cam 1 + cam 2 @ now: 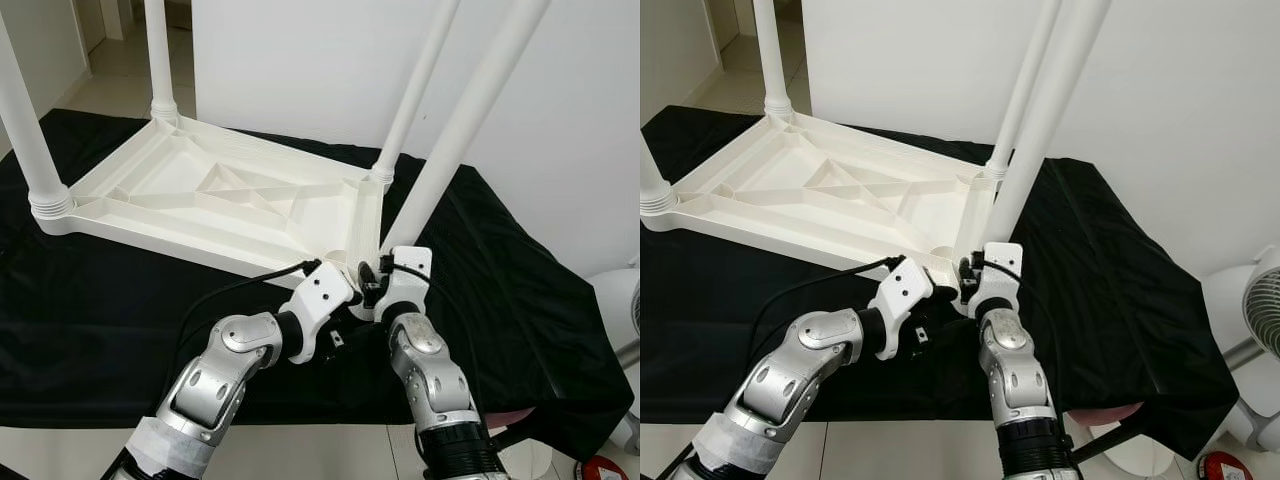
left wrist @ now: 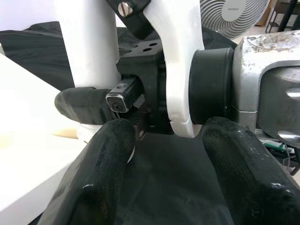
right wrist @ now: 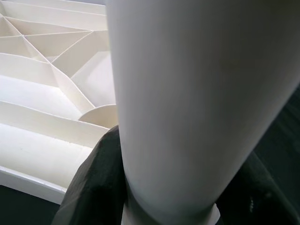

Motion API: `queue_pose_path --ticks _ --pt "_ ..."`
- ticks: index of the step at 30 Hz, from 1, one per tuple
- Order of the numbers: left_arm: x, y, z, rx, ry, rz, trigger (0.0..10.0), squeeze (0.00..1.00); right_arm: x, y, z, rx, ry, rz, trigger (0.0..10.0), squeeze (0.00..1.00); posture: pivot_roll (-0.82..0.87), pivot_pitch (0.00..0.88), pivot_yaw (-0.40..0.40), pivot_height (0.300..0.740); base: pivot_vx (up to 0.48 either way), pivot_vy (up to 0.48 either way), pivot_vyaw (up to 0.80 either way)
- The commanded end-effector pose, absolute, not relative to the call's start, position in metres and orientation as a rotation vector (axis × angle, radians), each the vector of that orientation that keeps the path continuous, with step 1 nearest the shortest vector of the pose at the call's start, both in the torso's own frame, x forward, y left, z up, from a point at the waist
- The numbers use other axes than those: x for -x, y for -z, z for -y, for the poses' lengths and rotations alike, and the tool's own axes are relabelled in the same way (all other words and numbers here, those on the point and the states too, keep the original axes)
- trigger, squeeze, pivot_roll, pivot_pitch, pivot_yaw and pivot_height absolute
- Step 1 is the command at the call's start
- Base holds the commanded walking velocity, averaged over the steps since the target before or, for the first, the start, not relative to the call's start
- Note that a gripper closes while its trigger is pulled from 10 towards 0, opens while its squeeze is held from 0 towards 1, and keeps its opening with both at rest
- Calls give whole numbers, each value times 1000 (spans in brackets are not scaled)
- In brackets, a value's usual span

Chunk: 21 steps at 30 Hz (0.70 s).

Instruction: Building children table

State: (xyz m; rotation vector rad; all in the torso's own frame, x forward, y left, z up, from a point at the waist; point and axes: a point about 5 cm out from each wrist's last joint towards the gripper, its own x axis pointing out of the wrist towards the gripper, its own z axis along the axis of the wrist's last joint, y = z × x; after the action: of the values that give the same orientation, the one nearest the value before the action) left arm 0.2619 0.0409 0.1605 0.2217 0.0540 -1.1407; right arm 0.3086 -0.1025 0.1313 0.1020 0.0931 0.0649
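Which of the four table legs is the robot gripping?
The near-right leg, leaning at the corner closest to the robot. The right gripper clamps its base; the other three legs stand untouched in their sockets.

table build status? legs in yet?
Three legs stand in the corners of the upturned tabletop. The fourth leg is at the near corner socket, gripped low by the right tool; the open left tool waits beside it. Left: seating it, flipping.

No readable text, label, brand, number or sign for you here. Fan (image 2: 233, 18) hub carries small dark mark, too blurred to read. White table top (image 1: 215, 200), legs, black cloth (image 1: 520, 290) bear no lettering you can make out.
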Motion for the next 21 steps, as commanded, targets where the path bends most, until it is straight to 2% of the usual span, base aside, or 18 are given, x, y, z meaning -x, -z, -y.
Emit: queue_pose_path --ticks 1,4,5,10,16,17,21 --pt "-262 -158 -38 -219 1094 -59 10000 0 -302 -113 101 -71 -60 -181 10000 0 26 0 -178 740 0 0 0" --pt "-263 -158 -38 -220 1091 -59 10000 0 -301 -113 102 -74 -68 -182 10000 0 28 0 -181 740 0 0 0" --pt "-263 -158 -39 -221 1090 -59 10000 0 -301 -115 104 -82 -74 -169 10000 1000 28 0 -181 740 0 0 0" --pt "-263 -158 -39 -224 1093 -60 10000 0 -301 -119 112 -110 -142 -127 10000 1000 26 0 -178 740 0 0 0" --pt "-263 -158 -38 -225 1095 -61 10000 0 -304 -122 126 -40 -234 -71 10000 1000 25 0 -177 740 0 0 0" --pt "-263 -157 -39 -230 1094 -62 10000 0 -306 -123 131 -31 -261 -63 10000 0 27 0 -176 740 0 0 0" --pt "-265 -155 -40 -260 1085 -80 10000 0 -313 -128 143 8 -368 -30 10000 0 30 0 -177 740 0 0 0"
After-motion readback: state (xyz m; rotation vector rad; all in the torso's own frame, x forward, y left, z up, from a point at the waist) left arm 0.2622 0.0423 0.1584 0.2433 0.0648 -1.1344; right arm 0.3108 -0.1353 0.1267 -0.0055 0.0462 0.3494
